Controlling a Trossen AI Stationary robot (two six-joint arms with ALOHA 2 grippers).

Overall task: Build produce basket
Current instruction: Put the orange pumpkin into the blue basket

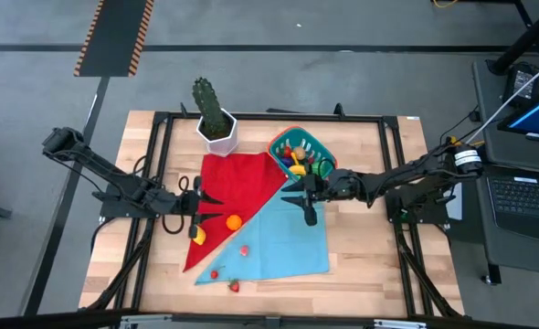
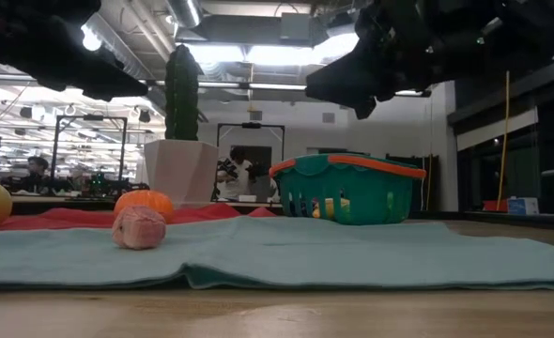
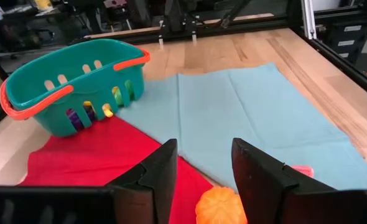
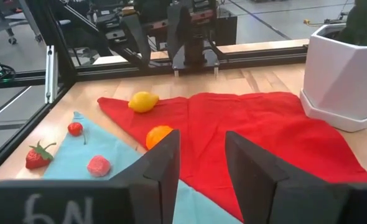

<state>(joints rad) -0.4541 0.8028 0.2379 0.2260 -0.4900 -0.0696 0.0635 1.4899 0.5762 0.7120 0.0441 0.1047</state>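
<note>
Orange (image 3: 221,208) sits just under my left end effector (image 3: 203,177), fingers spread, empty; next I descend, pinch, carry to basket (image 3: 71,87).

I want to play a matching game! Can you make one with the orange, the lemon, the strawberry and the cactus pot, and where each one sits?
Things:
1. orange
2. lemon
3. strawberry
4. cactus pot

Places:
a. on bare wood beside the blue cloth
b. on the red cloth, at its edge by the blue cloth
c. at the red cloth's far corner
d. at the table's back edge

Pairs: 1-b, 2-c, 3-a, 4-d
</note>
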